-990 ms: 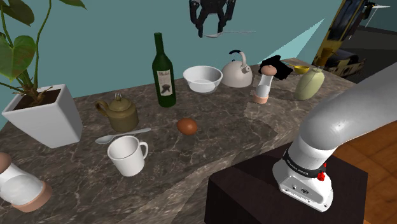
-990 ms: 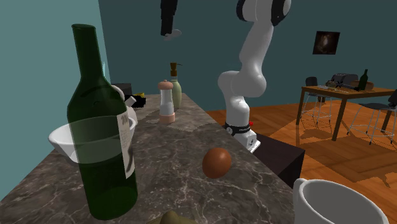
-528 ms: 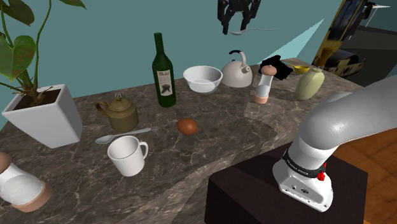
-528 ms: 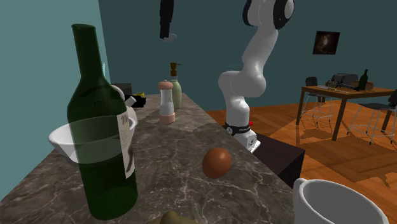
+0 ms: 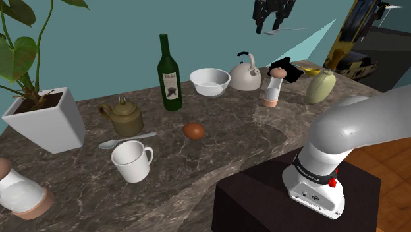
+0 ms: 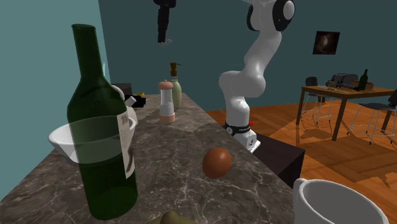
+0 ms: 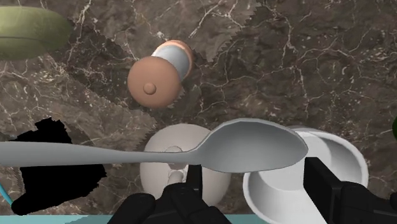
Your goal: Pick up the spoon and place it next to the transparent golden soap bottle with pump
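The gripper (image 5: 272, 25) clasps the spoon (image 7: 248, 149) by its bowl, high over the counter (image 5: 250, 132). The spoon half hides the kettle (image 7: 181, 162) below. The picture's edge cuts off the soap bottle (image 7: 28, 28).

Your gripper (image 5: 270, 25) hangs high above the marble counter (image 5: 250, 142), over the kettle (image 5: 246, 74). It has the spoon (image 5: 294, 29) clamped, handle poking toward the view's right. Below sits the grinder (image 5: 271, 86), with the olive soap bottle (image 5: 320, 86) further right. A second spoon (image 5: 126, 140) lies beside the mug (image 5: 132, 161).
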